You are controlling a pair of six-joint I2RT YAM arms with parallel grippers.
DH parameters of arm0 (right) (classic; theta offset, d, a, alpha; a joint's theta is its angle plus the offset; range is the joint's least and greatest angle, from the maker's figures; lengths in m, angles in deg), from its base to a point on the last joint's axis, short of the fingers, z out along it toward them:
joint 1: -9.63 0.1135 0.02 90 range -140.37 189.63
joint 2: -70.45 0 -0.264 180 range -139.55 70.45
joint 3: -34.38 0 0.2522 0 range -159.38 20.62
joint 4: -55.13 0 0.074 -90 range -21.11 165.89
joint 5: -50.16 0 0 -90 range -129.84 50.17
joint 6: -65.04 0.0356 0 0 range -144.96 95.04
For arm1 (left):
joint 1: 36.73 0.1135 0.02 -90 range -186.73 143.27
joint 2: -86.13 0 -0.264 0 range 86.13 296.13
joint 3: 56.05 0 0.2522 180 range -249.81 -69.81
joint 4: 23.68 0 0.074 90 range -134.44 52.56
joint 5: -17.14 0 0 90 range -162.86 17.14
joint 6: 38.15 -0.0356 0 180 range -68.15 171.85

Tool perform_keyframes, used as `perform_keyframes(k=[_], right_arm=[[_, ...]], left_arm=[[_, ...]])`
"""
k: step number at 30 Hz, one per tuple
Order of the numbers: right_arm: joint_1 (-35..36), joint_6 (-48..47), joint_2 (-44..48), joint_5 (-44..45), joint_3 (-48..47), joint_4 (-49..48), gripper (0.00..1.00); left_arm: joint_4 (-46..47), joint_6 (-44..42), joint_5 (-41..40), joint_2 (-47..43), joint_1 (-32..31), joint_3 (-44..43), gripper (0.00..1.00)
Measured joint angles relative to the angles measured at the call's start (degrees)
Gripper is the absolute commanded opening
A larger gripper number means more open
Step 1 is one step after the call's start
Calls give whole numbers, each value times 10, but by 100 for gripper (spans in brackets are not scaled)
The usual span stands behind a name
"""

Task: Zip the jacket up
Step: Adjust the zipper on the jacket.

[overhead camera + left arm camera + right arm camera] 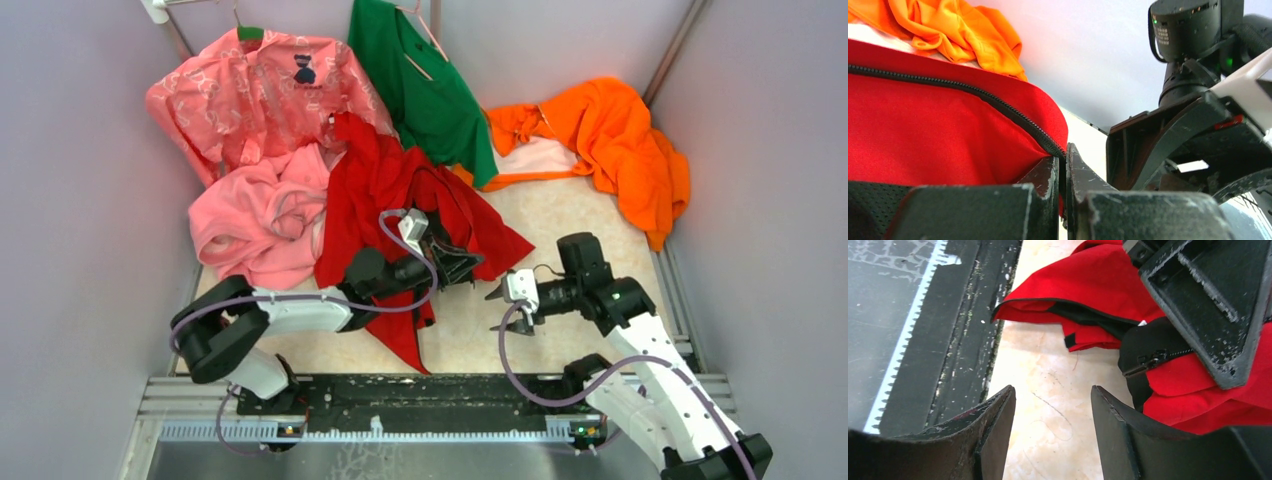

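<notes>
The red jacket (385, 190) lies crumpled in the middle of the table. Its dark front zipper (998, 106) runs along the red edge in the left wrist view. My left gripper (466, 263) is shut on the jacket's edge right beside the zipper teeth, fabric pinched between its jaws (1064, 156). My right gripper (493, 292) is open and empty just right of it, well above the bare tabletop (1053, 390). In the right wrist view the jacket (1098, 280) lies ahead, with a dark zipper end (1144, 362) under the left gripper's finger (1208, 305).
A pink fleece (260, 225) lies left of the jacket, with a pink patterned shirt (260, 100) and a green shirt (420, 85) behind. An orange garment (615, 140) lies at the back right. The black base rail (400, 395) runs along the near edge. Grey walls close both sides.
</notes>
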Motion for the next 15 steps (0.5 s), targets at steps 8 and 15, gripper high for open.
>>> perform_keyframes(k=[8, 15], right_arm=[[0, 122, 33, 15, 42, -133, 60], [6, 261, 16, 34, 56, -235, 80]], left_arm=[[-118, -13, -6, -45, 0, -34, 0], [-162, 32, -47, -45, 0, -54, 0]])
